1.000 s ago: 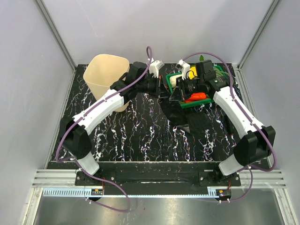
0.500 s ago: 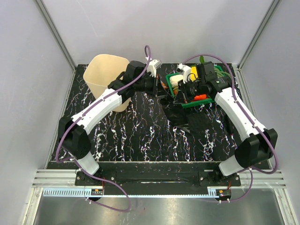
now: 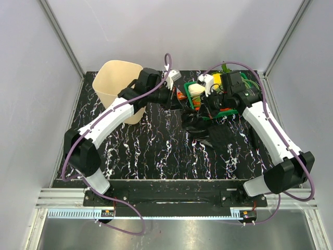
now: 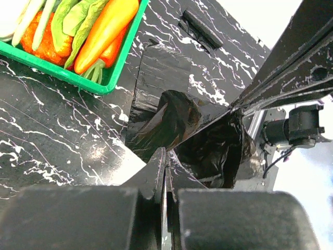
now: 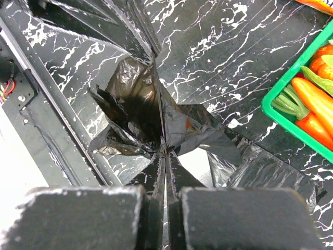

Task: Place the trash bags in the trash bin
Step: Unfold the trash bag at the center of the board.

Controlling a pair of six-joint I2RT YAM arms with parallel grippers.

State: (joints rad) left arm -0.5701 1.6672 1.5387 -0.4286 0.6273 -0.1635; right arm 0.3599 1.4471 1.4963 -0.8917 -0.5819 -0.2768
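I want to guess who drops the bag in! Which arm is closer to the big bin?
Left. The left arm passes close beside the trash bin; the right arm is farther off, by the green tray.

Both arms reach forward — wrists nearly meeting
Left arm [image 3: 112, 117] and right arm [image 3: 265, 125] angle inward; left gripper [image 4: 165, 156] and right gripper [image 5: 165, 151] each pinched tight on the trash bag [image 4: 171, 119]
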